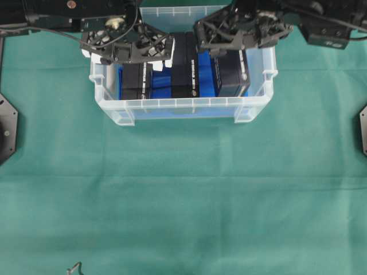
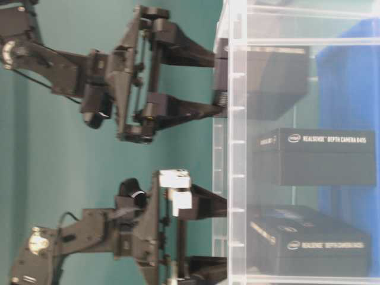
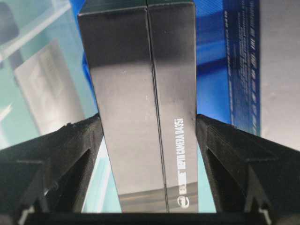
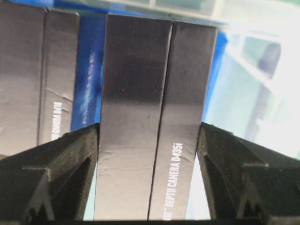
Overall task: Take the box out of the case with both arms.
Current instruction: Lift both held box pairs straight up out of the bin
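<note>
I am working at a robotics lab bench. A green cloth (image 1: 183, 189) covers the whole table, which carries only test items. Two black robot arms (image 1: 46, 20) enter from the far edge, and black mount plates (image 1: 7, 129) sit at both sides. The clear plastic case (image 1: 183, 106) holds black boxes (image 2: 314, 157) printed "RealSense Depth Camera".

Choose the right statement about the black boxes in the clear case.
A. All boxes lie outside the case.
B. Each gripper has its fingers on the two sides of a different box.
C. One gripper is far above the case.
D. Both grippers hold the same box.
B: the left gripper brackets the left box, and the right gripper brackets the right box, both inside the case.
</note>
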`<move>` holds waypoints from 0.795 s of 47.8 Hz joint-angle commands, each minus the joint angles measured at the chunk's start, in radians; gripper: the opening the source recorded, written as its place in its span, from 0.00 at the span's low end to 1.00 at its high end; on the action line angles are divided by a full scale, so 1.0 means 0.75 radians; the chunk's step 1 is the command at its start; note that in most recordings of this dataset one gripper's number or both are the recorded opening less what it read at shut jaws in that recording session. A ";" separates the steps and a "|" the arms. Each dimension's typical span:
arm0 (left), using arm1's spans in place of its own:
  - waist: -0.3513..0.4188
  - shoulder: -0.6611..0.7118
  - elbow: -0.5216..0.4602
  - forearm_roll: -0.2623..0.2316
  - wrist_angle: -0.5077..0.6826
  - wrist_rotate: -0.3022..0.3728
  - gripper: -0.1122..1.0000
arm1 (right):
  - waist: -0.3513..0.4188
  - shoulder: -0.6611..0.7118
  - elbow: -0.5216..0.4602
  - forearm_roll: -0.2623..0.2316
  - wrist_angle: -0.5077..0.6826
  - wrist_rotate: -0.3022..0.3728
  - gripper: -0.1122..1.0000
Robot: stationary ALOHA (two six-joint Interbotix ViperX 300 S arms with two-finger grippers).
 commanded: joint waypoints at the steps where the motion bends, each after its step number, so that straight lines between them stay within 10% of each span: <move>1: -0.010 -0.065 -0.098 -0.002 0.025 0.006 0.67 | -0.004 -0.065 -0.080 -0.022 0.033 -0.004 0.71; 38: -0.006 -0.084 -0.708 -0.002 0.511 0.078 0.67 | -0.002 -0.110 -0.470 -0.049 0.323 -0.094 0.70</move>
